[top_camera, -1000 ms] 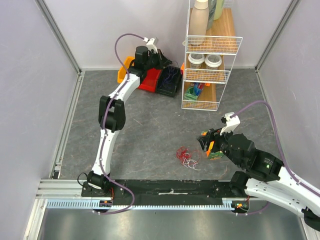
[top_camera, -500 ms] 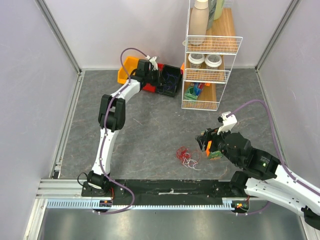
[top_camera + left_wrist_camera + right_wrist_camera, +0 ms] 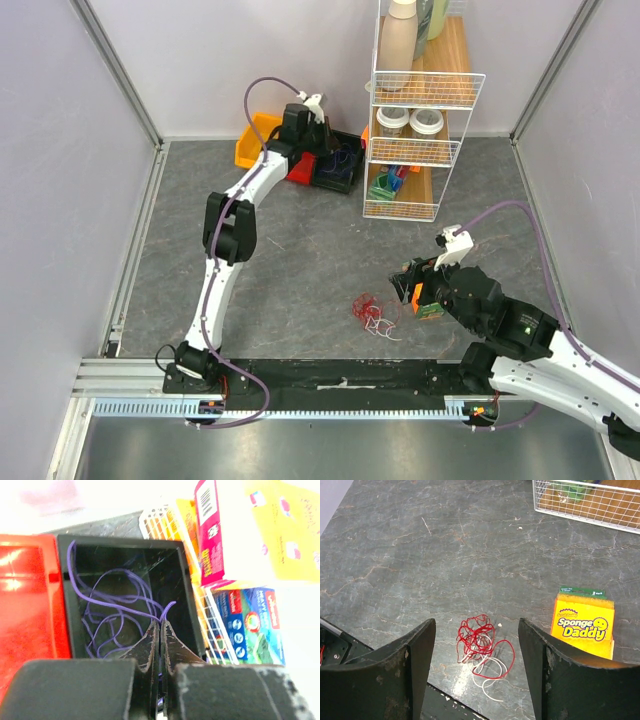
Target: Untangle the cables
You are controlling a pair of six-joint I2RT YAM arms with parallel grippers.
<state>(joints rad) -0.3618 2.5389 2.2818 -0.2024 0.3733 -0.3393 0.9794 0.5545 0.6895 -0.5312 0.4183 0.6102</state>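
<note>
Cables (image 3: 373, 312) lie near-centre on the tabletop (image 3: 300, 250), sponge (image 3: 583, 624) right of them; bins (image 3: 342, 172) far, left of rack (image 3: 425, 92).

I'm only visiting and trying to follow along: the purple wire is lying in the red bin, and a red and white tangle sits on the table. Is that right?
Not quite. The purple wire lies in the black bin, next to the red bin, as the left wrist view shows. The red and white tangle does sit on the table.
</note>
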